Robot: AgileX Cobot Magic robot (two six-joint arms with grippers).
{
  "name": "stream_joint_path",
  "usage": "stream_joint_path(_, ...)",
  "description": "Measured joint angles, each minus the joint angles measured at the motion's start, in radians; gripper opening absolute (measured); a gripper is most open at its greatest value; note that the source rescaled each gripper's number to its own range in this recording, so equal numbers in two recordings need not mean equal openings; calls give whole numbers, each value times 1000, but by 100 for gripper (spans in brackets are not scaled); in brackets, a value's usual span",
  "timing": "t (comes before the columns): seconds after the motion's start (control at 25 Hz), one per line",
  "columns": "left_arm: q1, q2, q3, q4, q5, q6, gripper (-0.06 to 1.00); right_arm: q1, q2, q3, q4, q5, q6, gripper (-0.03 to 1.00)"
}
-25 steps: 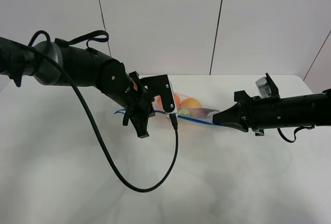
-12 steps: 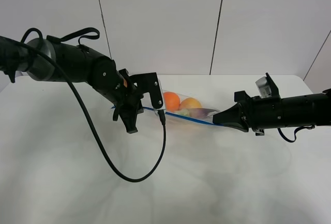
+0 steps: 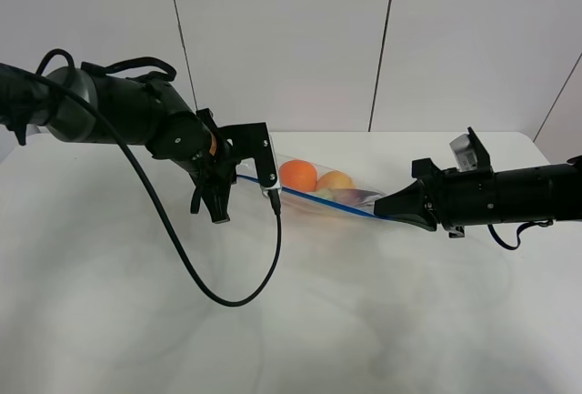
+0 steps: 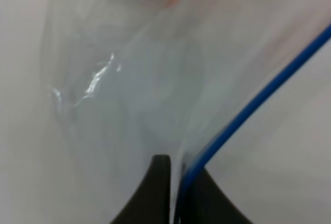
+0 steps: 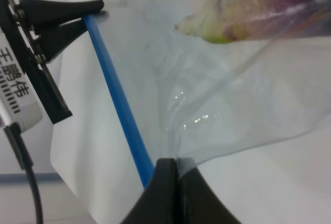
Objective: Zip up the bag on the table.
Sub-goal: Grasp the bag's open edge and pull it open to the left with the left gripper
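Bag (image 3: 320,196) hangs stretched between the two claws, over the white counter (image 3: 364,321), toward its back. It is clear and crinkly. You can see an orange (image 3: 297,176), a yellow pear (image 3: 336,180) and a purple eggplant (image 3: 353,197) inside. The blue zip strip (image 3: 336,208) runs along its near edge like a tight string.

The right claw (image 3: 382,211) is pressed together on one end of the strip. I think it holds on there so the bag cannot slide away and the strip stays straight. The left claw (image 4: 178,171) is pressed together too. It pinches the blue strip at the other end, on the side by the orange. Squeezing is how the two sides of a zip click shut, so that is likely why it holds the strip like that.

The claws are well apart, with nearly the whole strip between them, so I guess the zip is almost done. I cannot tell if the last bit at the left claw is shut. I also cannot tell if the bag's bottom touches the counter.
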Motion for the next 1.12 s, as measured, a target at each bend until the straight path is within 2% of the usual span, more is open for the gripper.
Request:
stream_joint_path(0.24, 23, 0, 0, 55, 4, -50, 0, 0, 0, 0, 0, -3, -3, 0)
stream_joint_path(0.52, 60, 0, 0, 57, 5, -68, 0, 0, 0, 0, -2, -9, -3, 0)
stream_joint_path(0.92, 63, 0, 0, 56, 4, -81, 0, 0, 0, 0, -10, -13, -4, 0)
stream_joint_path(1.12, 80, 0, 0, 54, -17, -155, 0, 2, 0, -3, -6, -13, -4, 0)
